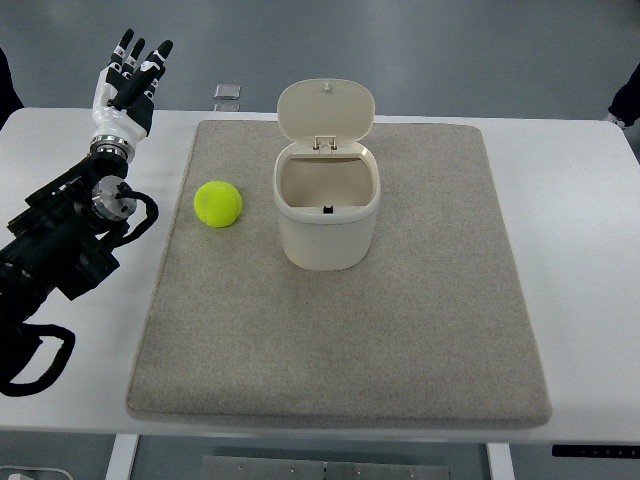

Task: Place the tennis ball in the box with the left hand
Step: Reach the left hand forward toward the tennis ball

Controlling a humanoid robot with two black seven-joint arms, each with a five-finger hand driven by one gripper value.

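Note:
A yellow-green tennis ball [217,203] lies on the grey mat [400,330], just left of a cream box [327,205] whose hinged lid [326,109] stands open. The box is empty inside. My left hand [132,70] is raised at the far left of the table, well behind and to the left of the ball, fingers spread and holding nothing. The right arm does not show.
The mat lies on a white table [580,250]. A small clear square object [228,92] sits at the table's far edge behind the mat. Dark shapes show at the left and right picture edges.

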